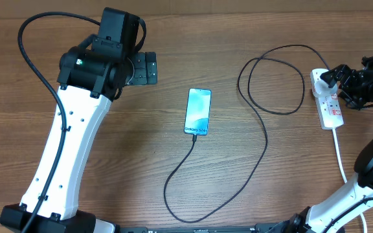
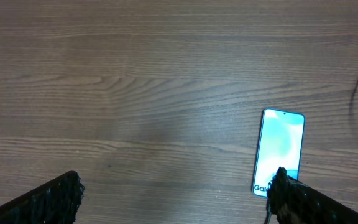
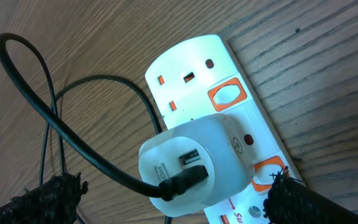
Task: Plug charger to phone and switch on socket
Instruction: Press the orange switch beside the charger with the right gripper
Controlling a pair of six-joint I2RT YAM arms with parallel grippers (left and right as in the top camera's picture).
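The phone (image 1: 198, 112) lies flat mid-table with its cyan screen lit; it also shows in the left wrist view (image 2: 280, 146). The charger's thin black cable (image 1: 264, 139) meets the phone's near end, loops round and runs to the socket (image 1: 332, 110), a white power strip at the right. In the right wrist view a white adapter (image 3: 197, 158) sits plugged into the strip (image 3: 191, 62), with the black cable (image 3: 86, 146) in its USB port. My right gripper (image 3: 173, 199) is open, its fingers either side of the adapter, the right finger beside an orange switch (image 3: 267, 172). My left gripper (image 2: 176, 196) is open and empty above bare table, left of the phone.
The strip's white cord (image 1: 339, 155) runs toward the table's near edge. The black cable makes a wide loop (image 1: 271, 77) left of the strip. The left arm (image 1: 76, 129) stretches over the table's left side.
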